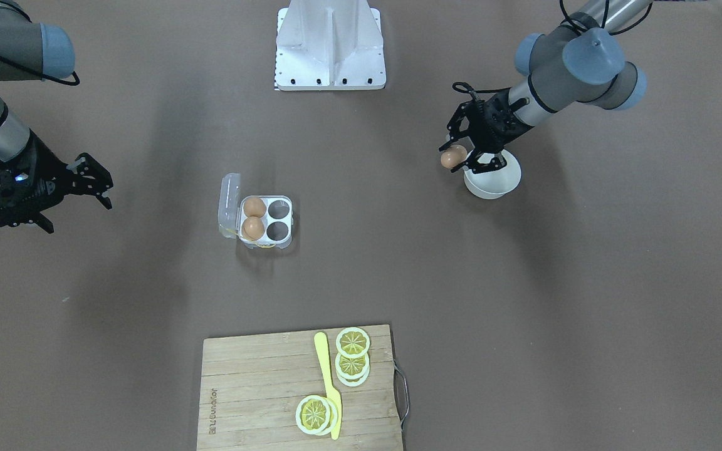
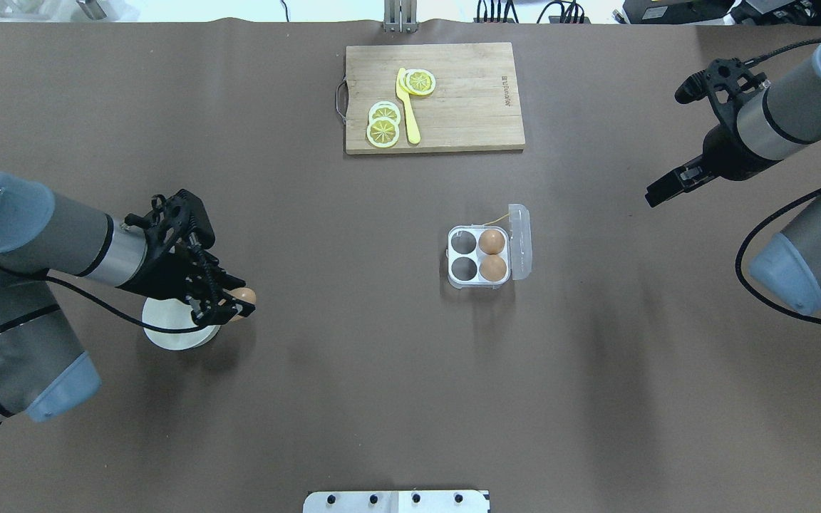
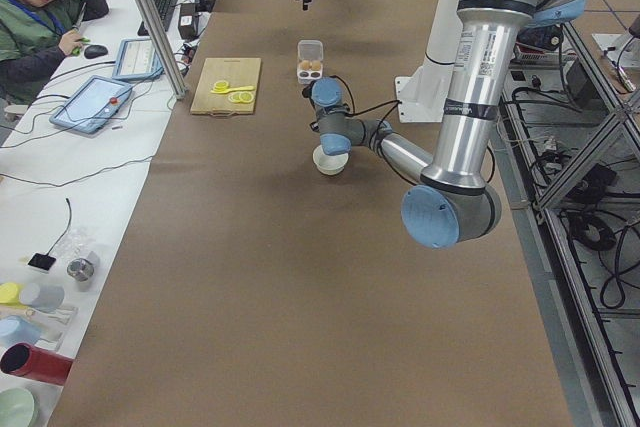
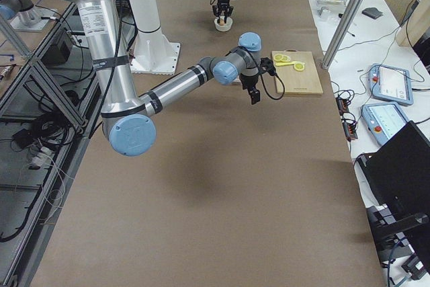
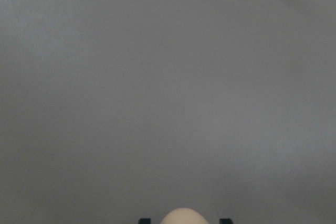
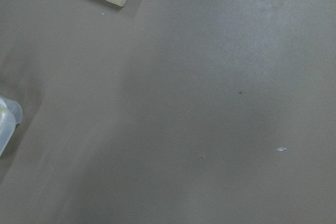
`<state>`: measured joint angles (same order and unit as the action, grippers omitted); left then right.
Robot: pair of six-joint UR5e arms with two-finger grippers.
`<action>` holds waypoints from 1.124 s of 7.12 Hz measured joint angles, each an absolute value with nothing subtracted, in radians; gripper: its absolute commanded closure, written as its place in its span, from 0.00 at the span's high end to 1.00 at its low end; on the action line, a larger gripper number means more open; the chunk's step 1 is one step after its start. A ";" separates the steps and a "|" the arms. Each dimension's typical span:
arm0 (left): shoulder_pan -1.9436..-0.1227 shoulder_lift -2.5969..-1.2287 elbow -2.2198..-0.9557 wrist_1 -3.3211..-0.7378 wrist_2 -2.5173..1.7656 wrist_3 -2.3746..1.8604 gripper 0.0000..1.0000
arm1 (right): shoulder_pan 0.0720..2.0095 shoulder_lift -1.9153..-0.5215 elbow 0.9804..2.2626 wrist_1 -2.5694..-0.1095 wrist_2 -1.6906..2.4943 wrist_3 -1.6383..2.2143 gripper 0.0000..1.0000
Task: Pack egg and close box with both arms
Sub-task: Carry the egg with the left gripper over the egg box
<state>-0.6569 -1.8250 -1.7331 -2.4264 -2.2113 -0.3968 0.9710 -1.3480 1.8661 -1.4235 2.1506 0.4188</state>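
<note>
The clear egg carton (image 2: 451, 278) sits mid-table with its lid (image 2: 521, 242) open. Two tan eggs (image 2: 491, 241) (image 2: 493, 268) fill the cells beside the lid, and the other two cells are empty. The carton also shows in the front view (image 1: 287, 202). My left gripper (image 2: 239, 299) is shut on a third egg (image 2: 245, 295) and holds it just above and beside the white bowl (image 2: 168, 335). The egg also shows in the front view (image 1: 453, 156) and at the bottom of the left wrist view (image 5: 182, 216). My right gripper (image 2: 667, 191) hangs open and empty, high and away from the carton.
A wooden cutting board (image 2: 467, 100) with lemon slices (image 2: 383, 132) and a yellow knife (image 2: 408, 107) lies at the table's far side. The white stand (image 1: 329, 44) is at the robot's base. A person (image 3: 40, 17) sits at the side desk.
</note>
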 measured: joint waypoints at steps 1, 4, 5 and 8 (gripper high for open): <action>-0.655 -1.896 -1.701 -2.437 -2.200 -0.456 0.00 | 0.971 -1.346 1.866 -1.424 2.151 0.419 1.00; -0.637 -2.103 -1.524 -2.531 -2.118 -0.558 0.00 | 0.969 -1.336 1.850 -1.426 2.153 0.442 0.99; -0.621 -2.150 -1.470 -2.566 -2.089 -0.584 0.00 | 0.967 -1.313 1.831 -1.427 2.158 0.482 0.99; -0.525 -2.273 -1.374 -2.592 -1.925 -0.641 0.00 | 0.955 -1.261 1.798 -1.426 2.164 0.593 0.99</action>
